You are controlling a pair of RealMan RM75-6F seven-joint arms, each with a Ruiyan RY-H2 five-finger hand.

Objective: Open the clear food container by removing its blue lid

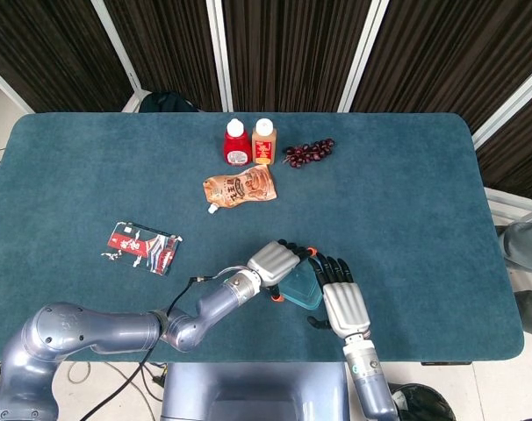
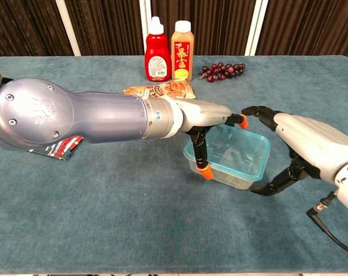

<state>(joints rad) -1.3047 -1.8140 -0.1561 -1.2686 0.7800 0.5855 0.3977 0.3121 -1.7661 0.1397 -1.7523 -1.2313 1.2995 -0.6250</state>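
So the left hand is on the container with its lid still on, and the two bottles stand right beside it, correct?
Not quite. The bottles stand at the table's far edge, well away from the container; the head view shows it. The left hand is on the container, lid on.

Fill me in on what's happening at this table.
A two-armed robot is working on a clear container with a blue lid, near the front of the table. Its left hand grips the container's left end, thumb down the near side. The right hand is at the right end, fingers spread around it; whether it touches cannot be told. The lid is not off yet. Two bottles, grapes, a pouch and a packet lie apart.
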